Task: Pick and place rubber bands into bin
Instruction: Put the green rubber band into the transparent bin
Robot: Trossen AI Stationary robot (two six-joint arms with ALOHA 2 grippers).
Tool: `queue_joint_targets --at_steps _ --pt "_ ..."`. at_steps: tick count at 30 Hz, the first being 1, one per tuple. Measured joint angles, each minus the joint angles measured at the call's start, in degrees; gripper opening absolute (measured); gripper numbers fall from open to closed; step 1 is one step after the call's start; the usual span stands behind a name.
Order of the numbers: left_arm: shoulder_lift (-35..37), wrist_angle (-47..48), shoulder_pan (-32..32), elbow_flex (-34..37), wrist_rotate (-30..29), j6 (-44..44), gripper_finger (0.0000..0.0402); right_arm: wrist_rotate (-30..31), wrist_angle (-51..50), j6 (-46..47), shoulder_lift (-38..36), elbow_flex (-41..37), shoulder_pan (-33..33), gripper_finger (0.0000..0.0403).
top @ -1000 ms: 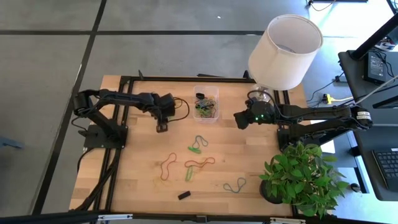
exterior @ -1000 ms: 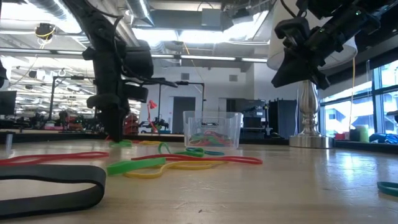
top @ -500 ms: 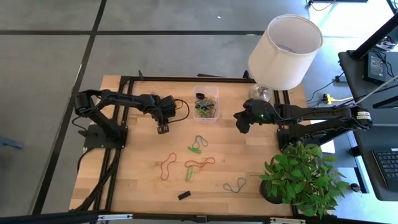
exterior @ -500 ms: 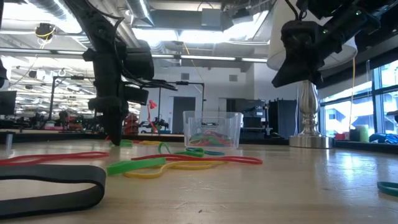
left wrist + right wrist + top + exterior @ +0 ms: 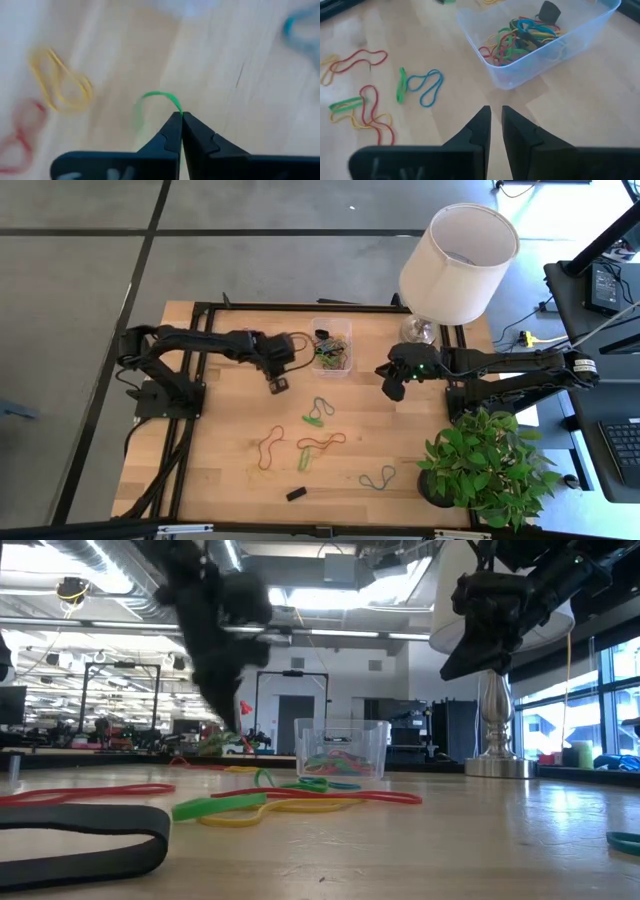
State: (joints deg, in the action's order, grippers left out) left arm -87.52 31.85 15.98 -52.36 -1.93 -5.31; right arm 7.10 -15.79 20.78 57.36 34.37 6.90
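Note:
My left gripper [image 5: 280, 386] hangs over the table a little left of the bin [image 5: 331, 346]. It is shut on a green rubber band [image 5: 155, 97]. The bin is a clear tub with many coloured bands inside [image 5: 520, 37]. More rubber bands lie loose on the wood: a green and blue pair [image 5: 318, 412], an orange one [image 5: 270, 448], a red and yellow tangle [image 5: 320, 443] and a blue-grey one [image 5: 378, 478]. My right gripper [image 5: 496, 117] waits in the air right of the bin, its fingers a narrow gap apart with nothing between them. My left gripper pinches one end of the green band's loop [image 5: 176, 106] between the very tips of its two fingers. The fingers come from above, pointing steeply down. The rest of the loop curves out free past the tips. Whether its far end is clear of the table I cannot tell.
A white lampshade [image 5: 458, 250] on its stand rises at the far right corner. A potted plant [image 5: 485, 465] fills the near right. A wide black band lies near the front edge, close to the low camera.
My left gripper has shut on the green band where it lay, then risen and swung toward the table's right, closer to the bin, carrying the band up with it. My right gripper has rolled about its own line while staying in place.

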Motion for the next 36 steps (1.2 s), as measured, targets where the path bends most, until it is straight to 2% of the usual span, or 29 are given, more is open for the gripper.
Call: queue_joint_targets --at_steps 5,10,14,19,25,36 --pt "-0.15 3.30 -1.66 -12.35 -4.72 0.04 0.0003 -0.05 0.02 -2.01 0.01 0.00 0.00 0.0050" --pt "-4.83 3.76 -1.01 -26.10 -8.74 4.17 0.0003 -0.05 0.04 -3.01 0.02 0.00 0.00 0.0050" --pt "-12.06 3.94 1.52 -36.08 -7.70 6.02 0.0003 -0.06 0.07 -3.40 0.02 0.00 0.00 0.0050" --pt "-22.43 5.79 4.47 -45.97 -1.12 5.87 0.0003 -0.14 0.07 -3.32 0.02 0.00 0.00 0.0050" --pt "-31.46 6.14 6.29 -50.18 3.66 2.57 0.0003 -0.27 -0.27 -3.10 0.02 0.00 0.00 0.0050" --pt "-39.63 0.55 9.79 -50.27 8.96 0.34 0.0006 -1.27 -3.59 -3.07 0.02 0.00 -0.01 0.0050"
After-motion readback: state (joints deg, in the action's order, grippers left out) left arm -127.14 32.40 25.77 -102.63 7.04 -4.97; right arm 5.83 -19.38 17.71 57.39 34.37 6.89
